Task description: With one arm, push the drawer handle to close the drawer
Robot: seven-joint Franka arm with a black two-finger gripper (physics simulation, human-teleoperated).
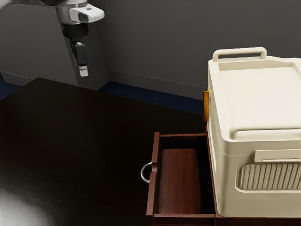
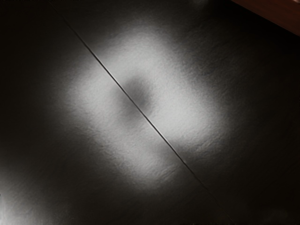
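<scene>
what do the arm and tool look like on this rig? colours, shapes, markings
Arm: light grey, rounded links with black sections. A smooth white housing juts out near the wrist, with a small dark mark on top. Tool: black, narrow, boxy body, ending in a pale, blocky tip.

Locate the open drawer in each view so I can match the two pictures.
Exterior view: the drawer is at lower middle, sticking out toward the exterior view's left from under the cream box.
Wrist view: reddish-brown wood in one corner, past the glare, probably the drawer's front.
Shared landmark: dark tabletop.
</scene>
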